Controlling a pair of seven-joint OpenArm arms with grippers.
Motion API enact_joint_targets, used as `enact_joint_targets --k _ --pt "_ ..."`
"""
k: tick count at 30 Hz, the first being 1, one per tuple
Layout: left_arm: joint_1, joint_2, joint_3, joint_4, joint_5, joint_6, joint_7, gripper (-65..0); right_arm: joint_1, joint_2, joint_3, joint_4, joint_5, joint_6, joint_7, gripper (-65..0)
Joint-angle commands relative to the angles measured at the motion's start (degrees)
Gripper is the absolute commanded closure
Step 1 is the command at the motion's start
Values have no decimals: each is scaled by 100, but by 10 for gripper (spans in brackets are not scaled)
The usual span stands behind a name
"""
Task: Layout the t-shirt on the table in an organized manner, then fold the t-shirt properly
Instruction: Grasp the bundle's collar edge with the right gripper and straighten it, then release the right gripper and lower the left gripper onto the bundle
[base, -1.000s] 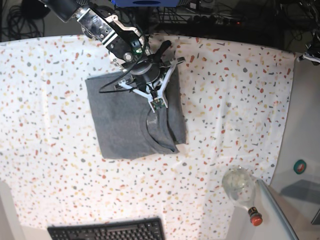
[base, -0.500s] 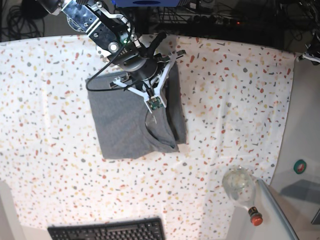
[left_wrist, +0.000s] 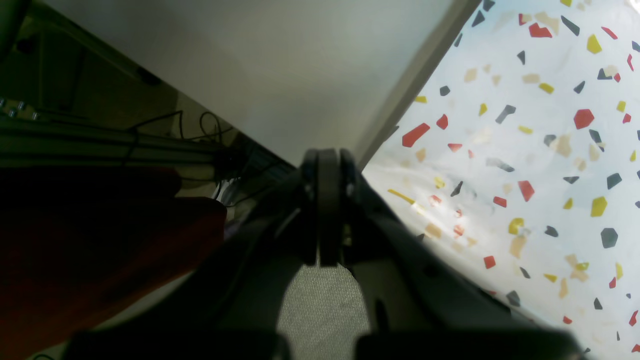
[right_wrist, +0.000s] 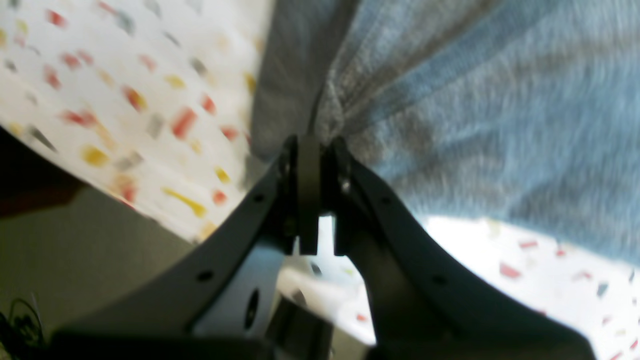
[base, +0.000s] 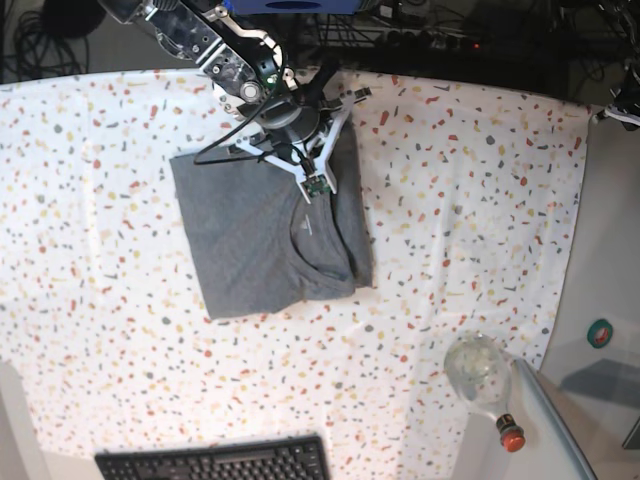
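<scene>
T-shirt (base: 255, 235), heather grey and already folded into a compact rectangle, lies on the flecked white tabletop (base: 460, 190) toward its far left, collar opening facing the near right corner of the bundle. The right hand (base: 345, 110) works at the far edge of the garment, its jaws pinched almost shut on a bunched ridge of grey fabric, as the right wrist view (right_wrist: 315, 145) shows clearly, with cloth gathered between the fingertips. Over the past second this arm shifts only slightly at the far edge, and the right-hand layers stay much as they were along the right side. That suggests a tidying tug on the top fold rather than a fresh fold. The left hand (left_wrist: 327, 210) shows only partly at the right edge of the overhead picture; its own camera shows the jaws pressed fully together on nothing, parked at the right rim of the tabletop above the cloth's edge. A clear bottle (base: 482, 378) with a red cap and a black keyboard (base: 215, 460) rest well apart from the shirt along the near side. Judged from the present lay, the folding looks close to finished, with only a release and a last straightening of the far hem likely left.
</scene>
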Motion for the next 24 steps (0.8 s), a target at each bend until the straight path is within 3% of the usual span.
enact_joint_targets --k 1,9,12,14,17,20,23,24 --pt "11 -108 -29 77 -5 23 -84 0 43 -23 -1 72 -3 17 72 0" --pt "-6 -72 -11 77 -57 23 -75 0 16 -102 8 -122 24 17 54 -9" --pt "-6 -64 244 95 -66 23 -75 0 -72 -102 -1 -78 32 26 45 -180" --pt "3 -46 481 174 -75 23 -75 0 -124 -93 -1 54 32 26 45 -245" --pt "-6 165 789 367 -75 23 -75 0 -212 -40 25 423 32 26 45 -258" --pt "-15 420 1123 772 -110 23 -67 0 -283 311 34 1039 24 26 45 -258" --pt "29 640 1413 1132 -726 23 -58 0 -485 505 377 1610 24 26 63 -257" --pt "64 657 1483 1176 -1016 23 -5 -63 -573 514 561 1725 24 26 63 -257"
